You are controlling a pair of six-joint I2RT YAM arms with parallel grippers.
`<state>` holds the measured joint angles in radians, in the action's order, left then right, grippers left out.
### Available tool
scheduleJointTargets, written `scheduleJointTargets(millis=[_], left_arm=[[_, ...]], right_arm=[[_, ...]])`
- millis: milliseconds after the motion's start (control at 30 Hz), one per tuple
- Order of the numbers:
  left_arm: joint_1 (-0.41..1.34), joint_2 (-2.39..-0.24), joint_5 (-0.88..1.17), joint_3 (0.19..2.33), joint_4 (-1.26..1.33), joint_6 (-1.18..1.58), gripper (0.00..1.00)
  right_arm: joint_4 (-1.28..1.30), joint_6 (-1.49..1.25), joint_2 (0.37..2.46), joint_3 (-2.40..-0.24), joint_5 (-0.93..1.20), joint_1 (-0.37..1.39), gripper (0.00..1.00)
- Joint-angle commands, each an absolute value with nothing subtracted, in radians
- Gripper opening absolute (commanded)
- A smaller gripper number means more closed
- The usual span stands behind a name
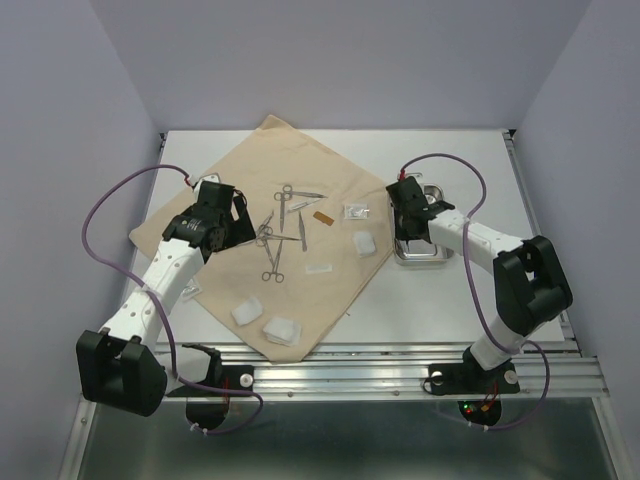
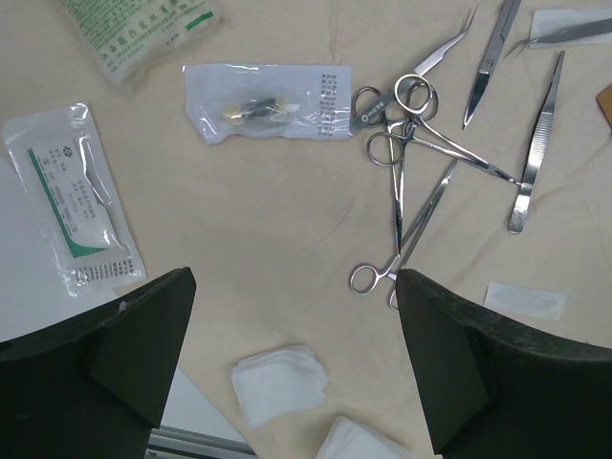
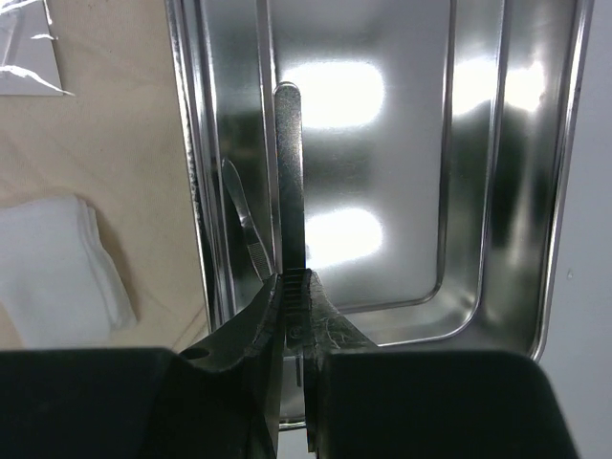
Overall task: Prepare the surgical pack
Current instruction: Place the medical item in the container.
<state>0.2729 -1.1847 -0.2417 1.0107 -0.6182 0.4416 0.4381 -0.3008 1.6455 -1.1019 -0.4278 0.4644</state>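
Note:
The beige cloth (image 1: 240, 170) lies spread on the table. Scissors and clamps (image 1: 275, 235) lie in a loose pile on it; they also show in the left wrist view (image 2: 411, 172), with a straight forceps (image 2: 535, 153) beside them. White gauze pads (image 1: 248, 311) (image 1: 363, 243) lie on the cloth. My left gripper (image 2: 292, 287) is open and empty above the cloth, a gauze pad (image 2: 279, 382) below it. The steel tray (image 1: 420, 255) sits right of the cloth. My right gripper (image 3: 295, 287) is shut on a forceps (image 3: 288, 172), held over the tray (image 3: 564, 143).
Sealed packets (image 2: 268, 100) (image 2: 72, 196) lie on the cloth left of the instruments. A small brown piece (image 1: 322, 217) and a clear packet (image 1: 355, 211) lie near the cloth's right side. A gauze pad (image 3: 57, 263) lies just left of the tray.

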Motion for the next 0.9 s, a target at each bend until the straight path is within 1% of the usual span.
scheduleJointTargets(millis=[0,133,200,233,433,533,667,767,800,867], left_arm=[[0.267,-1.187,-0.268,1.054,-0.612,0.428,0.99],[0.267,-1.184,-0.267,1.045,-0.611,0.431,0.99],[0.267,-1.178,-0.267,1.037,-0.609,0.433,0.99],[0.267,-1.178,-0.268,1.035,-0.609,0.433,0.99],[0.267,-1.166,-0.273,1.028,-0.606,0.437,0.99],[0.267,-1.169,-0.272,1.029,-0.603,0.436,0.99],[0.267,-1.173,-0.276,1.029,-0.604,0.434,0.99],[0.267,-1.175,-0.278,1.028,-0.601,0.437,0.99],[0.267,-1.175,-0.278,1.026,-0.601,0.439,0.99],[0.267,-1.174,-0.281,1.028,-0.603,0.442,0.99]], right_arm=[[0.365,-0.281,1.652,-1.095,-0.380,0.465,0.08],[0.357,-0.270,1.654,-1.089,-0.365,0.465,0.13],[0.357,-0.262,1.651,-1.088,-0.359,0.465,0.31],[0.359,-0.262,1.648,-1.088,-0.360,0.465,0.35],[0.391,-0.258,1.609,-1.115,-0.397,0.465,0.36],[0.434,-0.244,1.575,-1.163,-0.397,0.465,0.36],[0.463,-0.267,1.537,-1.218,-0.379,0.508,0.36],[0.475,-0.308,1.563,-1.265,-0.382,0.583,0.36],[0.479,-0.317,1.581,-1.281,-0.399,0.636,0.36],[0.483,-0.331,1.658,-1.339,-0.439,0.702,0.36]])
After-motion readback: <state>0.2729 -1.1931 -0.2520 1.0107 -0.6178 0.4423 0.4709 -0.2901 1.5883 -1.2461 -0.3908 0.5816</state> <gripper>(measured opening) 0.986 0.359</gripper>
